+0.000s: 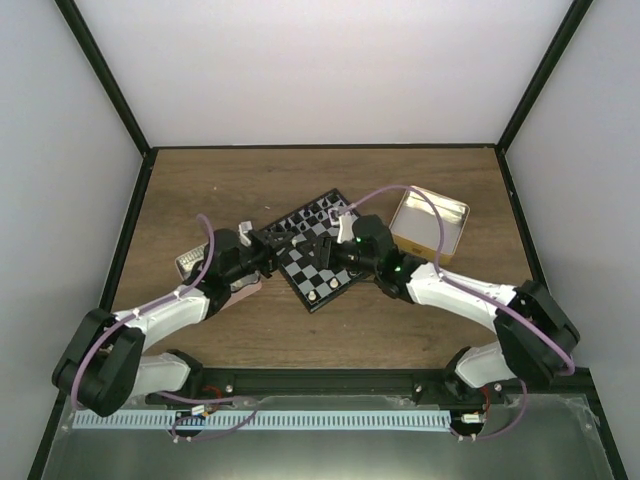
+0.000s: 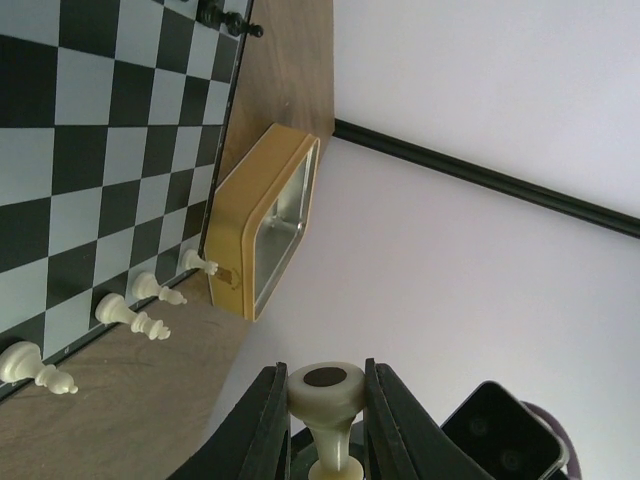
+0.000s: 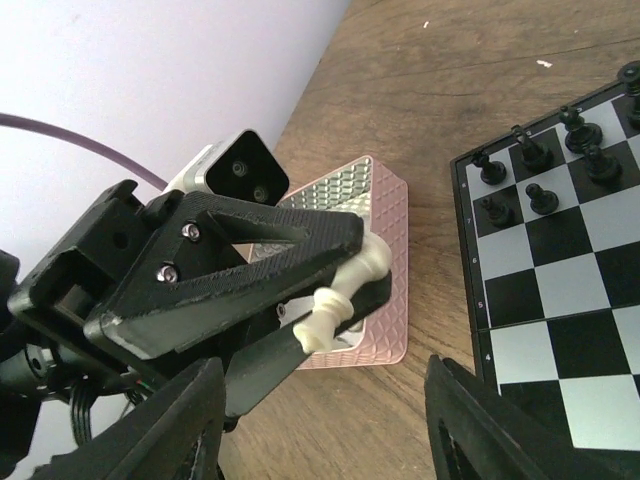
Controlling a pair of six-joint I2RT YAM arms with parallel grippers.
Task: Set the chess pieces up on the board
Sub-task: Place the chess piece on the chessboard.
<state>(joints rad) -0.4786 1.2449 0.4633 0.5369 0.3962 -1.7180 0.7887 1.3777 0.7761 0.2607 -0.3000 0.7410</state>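
The board (image 1: 318, 262) lies tilted at the table's middle. Black pieces (image 3: 530, 150) stand at its far corner. Several cream chess pieces (image 2: 130, 315) stand in a row along its near edge. My left gripper (image 2: 320, 370) is shut on the round base of a cream chess piece (image 2: 325, 392), held off the board's left side above the table. The right wrist view shows that piece (image 3: 345, 295) lying between the left fingers over a pink tin (image 3: 385, 250). My right gripper (image 3: 325, 430) is open over the board with nothing between its fingers, facing the left gripper (image 1: 268, 243).
A gold tin (image 1: 432, 224) lies open at the board's right, also seen in the left wrist view as the gold tin (image 2: 262, 235). The pink tin (image 1: 195, 266) lies left of the board, under the left arm. Dark rails edge the wooden table (image 1: 200, 190).
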